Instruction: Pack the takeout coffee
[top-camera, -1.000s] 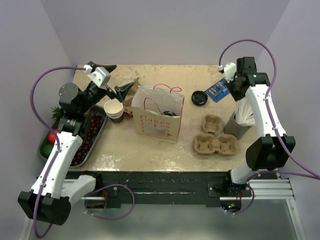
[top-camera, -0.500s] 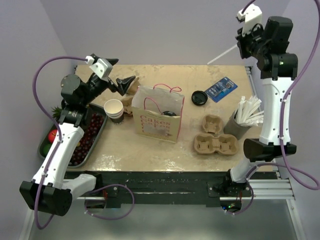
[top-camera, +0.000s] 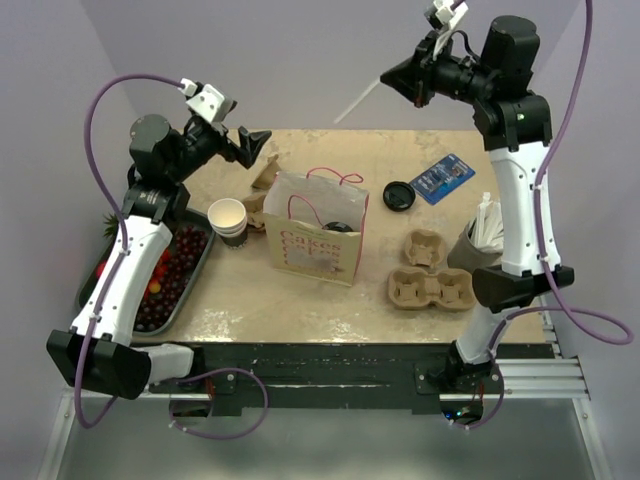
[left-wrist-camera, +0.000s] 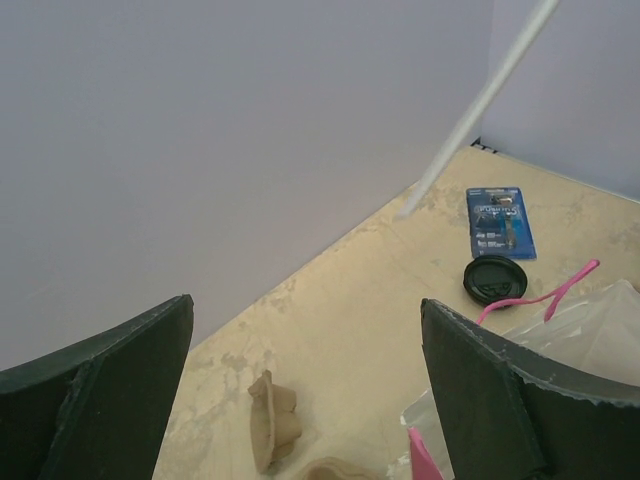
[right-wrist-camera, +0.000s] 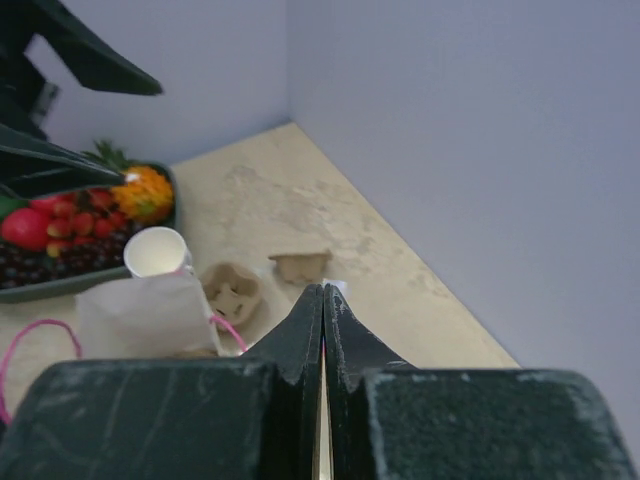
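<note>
Coffee (top-camera: 337, 226), judging by the dark round lid showing in the mouth of the bag (top-camera: 315, 250), seems to sit inside it at mid-table (top-camera: 250, 290), so only extras look left to pack. The right pincer (top-camera: 392, 78) is clamped on a straw (top-camera: 360, 103), held high over the back edge, probably to clear the bag's handles before dropping it in. The left pincer (left-wrist-camera: 307, 320) hovers with jaws wide apart and empty, behind and left of the bag, perhaps ready to steady it.
</note>
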